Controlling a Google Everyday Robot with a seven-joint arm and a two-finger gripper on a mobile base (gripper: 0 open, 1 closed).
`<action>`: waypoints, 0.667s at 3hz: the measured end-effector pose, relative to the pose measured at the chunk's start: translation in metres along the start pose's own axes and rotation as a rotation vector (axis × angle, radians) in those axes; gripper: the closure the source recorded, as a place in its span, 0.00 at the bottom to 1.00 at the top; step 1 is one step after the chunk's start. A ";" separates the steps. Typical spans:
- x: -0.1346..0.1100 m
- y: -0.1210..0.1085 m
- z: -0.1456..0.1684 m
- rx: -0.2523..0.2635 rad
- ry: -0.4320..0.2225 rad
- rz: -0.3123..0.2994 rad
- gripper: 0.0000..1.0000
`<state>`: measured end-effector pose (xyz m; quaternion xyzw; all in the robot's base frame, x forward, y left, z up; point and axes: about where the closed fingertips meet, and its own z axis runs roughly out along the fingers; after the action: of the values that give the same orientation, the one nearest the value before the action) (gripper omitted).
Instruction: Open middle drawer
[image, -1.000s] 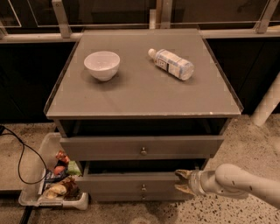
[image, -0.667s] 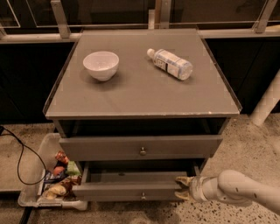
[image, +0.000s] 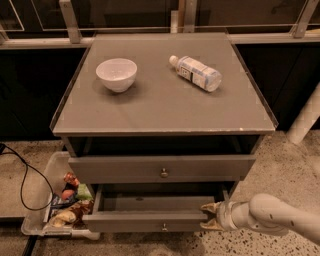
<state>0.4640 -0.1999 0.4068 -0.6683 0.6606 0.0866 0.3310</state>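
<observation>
Just beside jaws — mid drawer (image: 145, 221) end

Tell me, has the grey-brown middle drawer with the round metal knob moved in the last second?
Yes. The middle drawer has slid further out toward the camera, past the upper drawer front, with the gripper at its right end.

Gripper (image: 206, 216) blocks right of middle drawer (image: 145, 221); bin (image: 34, 226) crowds left.
</observation>
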 end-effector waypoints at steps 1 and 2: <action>0.000 0.000 0.000 0.000 0.000 0.000 0.58; 0.000 0.000 0.000 0.000 0.000 0.000 0.34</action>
<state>0.4639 -0.1999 0.4067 -0.6683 0.6606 0.0867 0.3309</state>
